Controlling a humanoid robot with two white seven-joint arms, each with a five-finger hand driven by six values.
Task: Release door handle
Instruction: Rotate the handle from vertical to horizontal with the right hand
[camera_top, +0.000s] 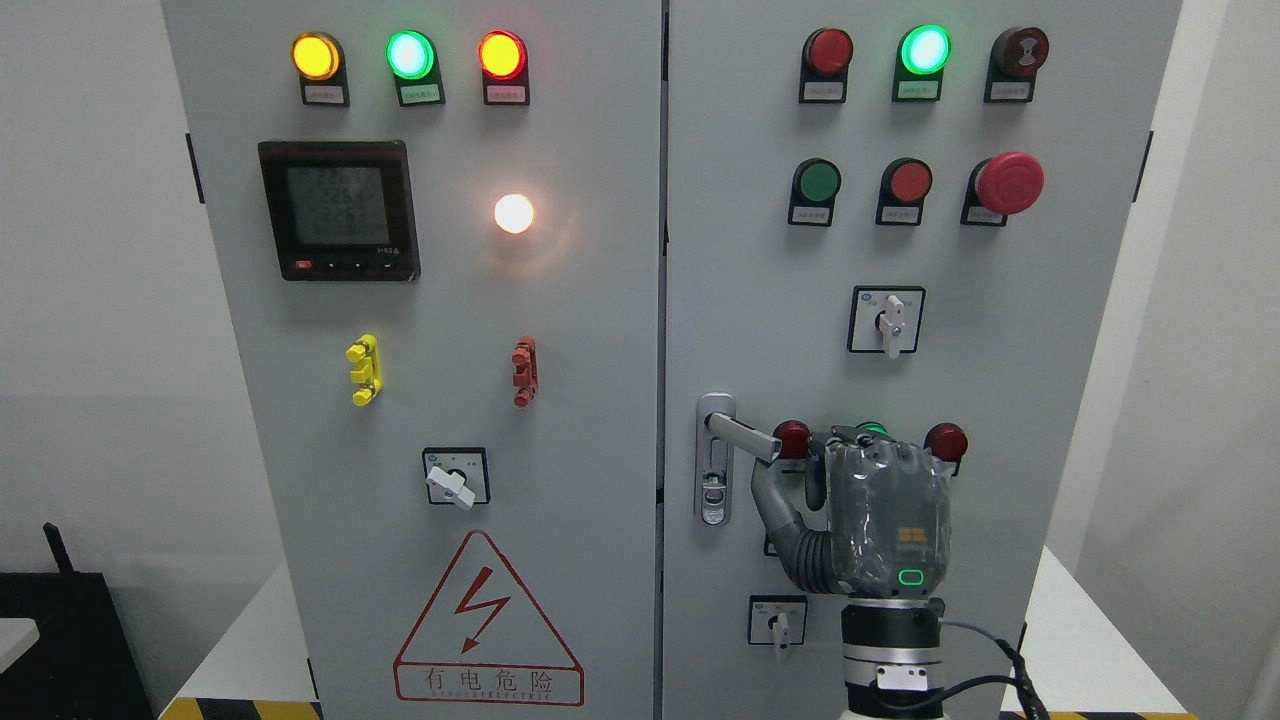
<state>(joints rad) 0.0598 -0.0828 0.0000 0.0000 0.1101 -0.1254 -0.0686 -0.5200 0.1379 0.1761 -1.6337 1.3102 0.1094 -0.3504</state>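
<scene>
1. handle (742, 434): silver lever on the right door (1000, 380), near the door's left edge; swung out from its plate (712, 480), free end pointing right and a little down.
2. right hand (880, 520): arm enters from the bottom right; back of the hand faces the camera, just right of the handle's free end.
3. fingers: curled toward the door; thumb (775, 500) sits below the lever. contact with the handle cannot be told from this view; the lever's end looks clear of the palm.
4. left hand: not in view.
5. progress, judged: release seems nearly done or just done; left to do is drawing the hand clear of the door.
6. cabinet stands on a white table (1080, 640).
</scene>
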